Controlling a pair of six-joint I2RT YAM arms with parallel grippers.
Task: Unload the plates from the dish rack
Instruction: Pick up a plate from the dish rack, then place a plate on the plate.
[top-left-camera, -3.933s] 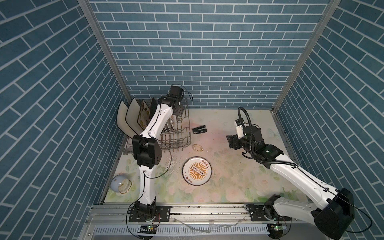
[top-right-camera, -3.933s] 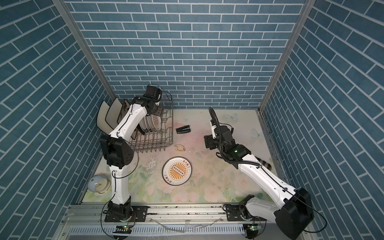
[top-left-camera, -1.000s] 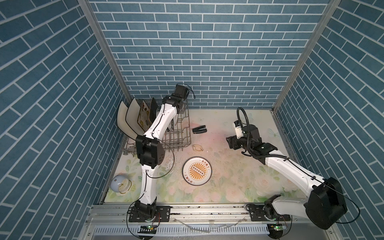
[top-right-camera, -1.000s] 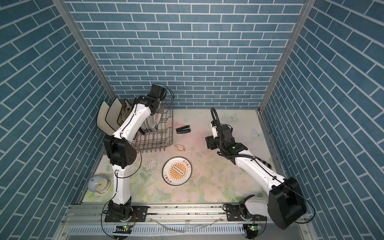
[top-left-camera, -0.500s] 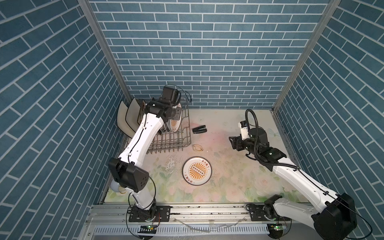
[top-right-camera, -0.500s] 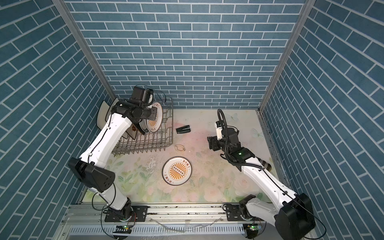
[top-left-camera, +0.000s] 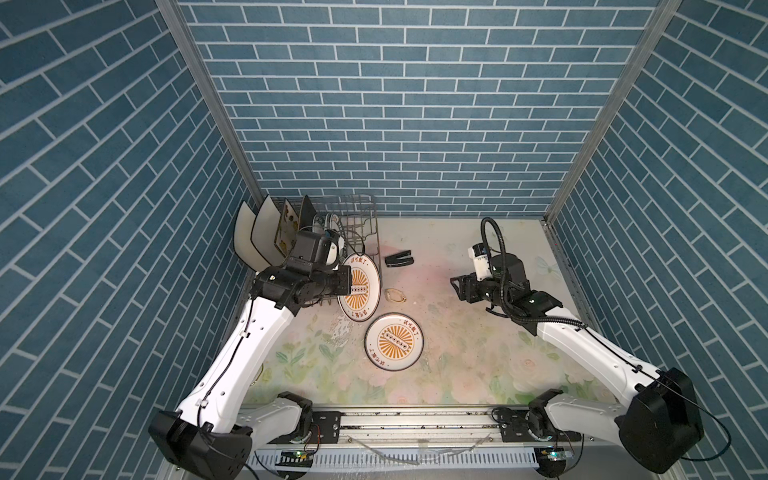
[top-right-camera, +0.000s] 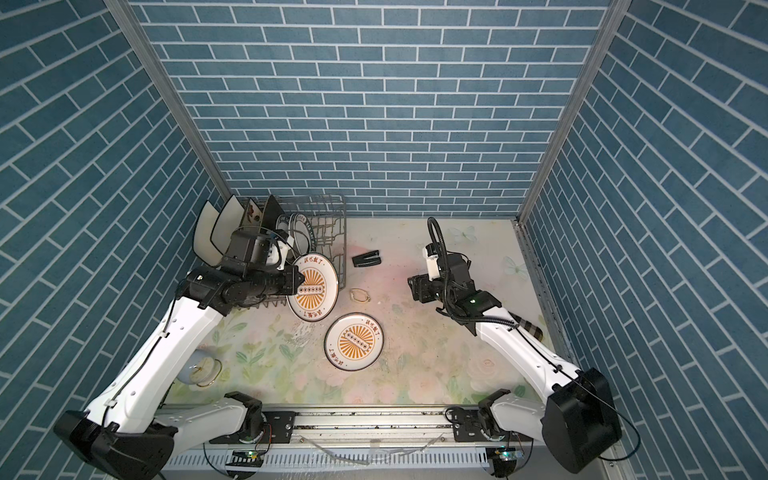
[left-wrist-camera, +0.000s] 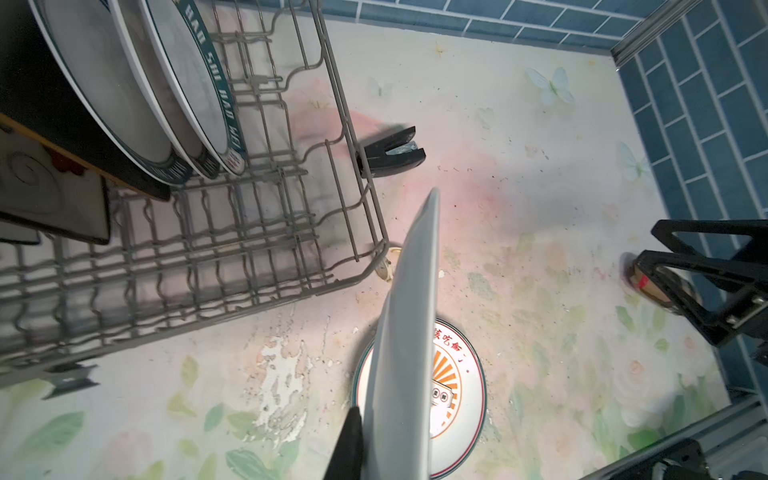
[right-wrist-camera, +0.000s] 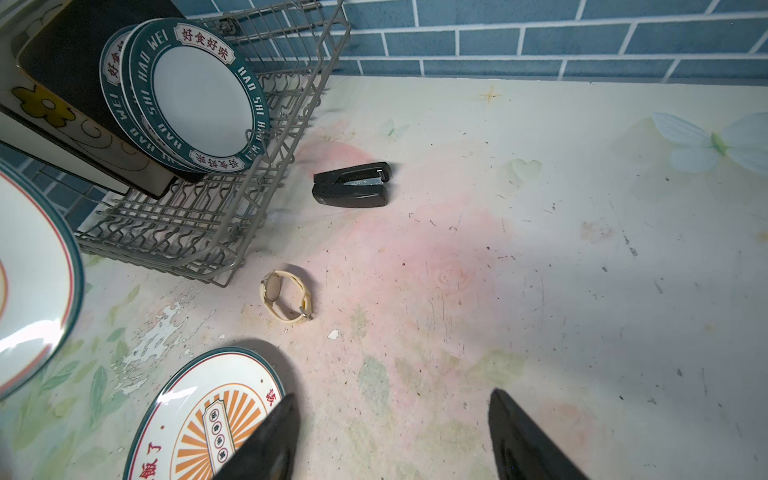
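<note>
My left gripper (top-left-camera: 349, 286) is clamped on a sunburst plate (top-left-camera: 363, 299), holding it on edge just outside the rack (left-wrist-camera: 232, 266), with a second plate (top-left-camera: 395, 341) lying flat on the table below it. My right gripper (right-wrist-camera: 390, 397) hangs with its jaws apart and empty, well across from the left. More plates (right-wrist-camera: 199, 95) stand in the rack beside the left gripper.

Blue brick walls (top-left-camera: 395, 104) on 3 sides, worn floral tabletop (top-left-camera: 457, 353) w/ metal rail (top-left-camera: 415, 428) at front.

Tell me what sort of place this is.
Probably a staged robot test cell, not a real kitchen: blue brick-patterned walls box in a floral tabletop, robot arms sit on a rail.
</note>
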